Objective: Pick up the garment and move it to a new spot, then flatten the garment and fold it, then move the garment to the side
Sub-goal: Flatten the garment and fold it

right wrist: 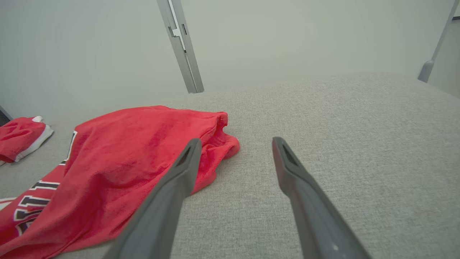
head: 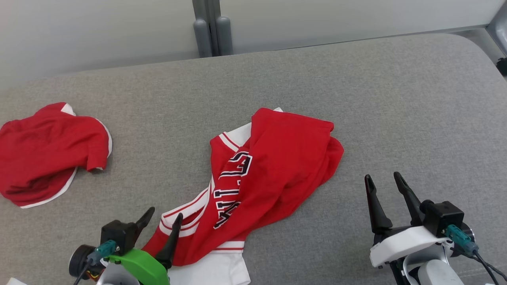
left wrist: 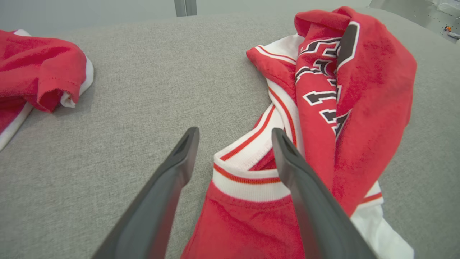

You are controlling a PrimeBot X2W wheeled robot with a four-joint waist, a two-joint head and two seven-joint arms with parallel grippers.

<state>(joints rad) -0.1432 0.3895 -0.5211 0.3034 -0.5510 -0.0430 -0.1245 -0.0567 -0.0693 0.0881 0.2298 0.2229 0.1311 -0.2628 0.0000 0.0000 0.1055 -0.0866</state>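
Left wrist view: left gripper point(left wrist: 234, 132) spread wide, jersey's point(left wrist: 370, 108) striped trim point(left wrist: 248, 183) between its jaws. Right wrist view: right gripper point(right wrist: 236, 141) spread, jersey's plain red side to its left.

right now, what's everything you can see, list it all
jersey: one, red and white with black lettering, crumpled mid-surface
second garment: one, red with white trim, bunched at far left
cushioned surface: one, grey, under both garments
posts: two, grey, behind the far edge
wall: one, pale, at the back
left tool: one, dark fingers, open, at the jersey's near-left striped edge
right tool: one, dark fingers, open, over bare surface right of the jersey
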